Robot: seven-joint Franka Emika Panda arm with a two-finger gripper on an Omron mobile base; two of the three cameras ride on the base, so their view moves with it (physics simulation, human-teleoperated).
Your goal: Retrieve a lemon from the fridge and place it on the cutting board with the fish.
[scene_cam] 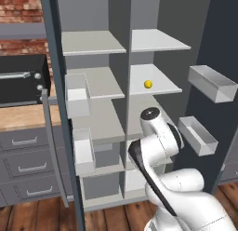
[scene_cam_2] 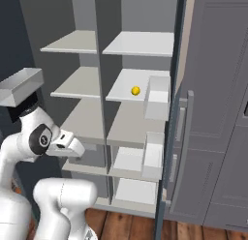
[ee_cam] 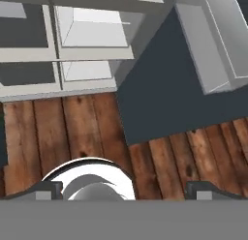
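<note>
1. Fridge (scene_cam: pixel 118 62) has both doors swung open, with light grey shelves in two columns split by a centre divider.
2. Lemon (scene_cam: pixel 148 84) sits alone on the right column's second shelf from the top, near the middle. In the right base view the lemon (scene_cam_2: pixel 136 90) is on the same shelf, just left of a door bin (scene_cam_2: pixel 158 103).
3. Gripper (ee_cam: pixel 127 189): fingertips (ee_cam: pixel 48 189) stand at the far left and right of the hand view, so the jaws are wide apart with nothing between them.
4. Hand camera looks down at the wooden floor (ee_cam: pixel 72 132), the lowest fridge shelves and the dark door with its bins.
5. Arm (scene_cam: pixel 158 146) is folded low in front of the fridge, well below the lemon's shelf.
6. Black countertop oven (scene_cam: pixel 21 81) with knobs sits left of the fridge on the counter, grey drawers (scene_cam: pixel 25 162) under it and brick wall behind.
7. No readable writing, brands or labels on anything visible.
</note>
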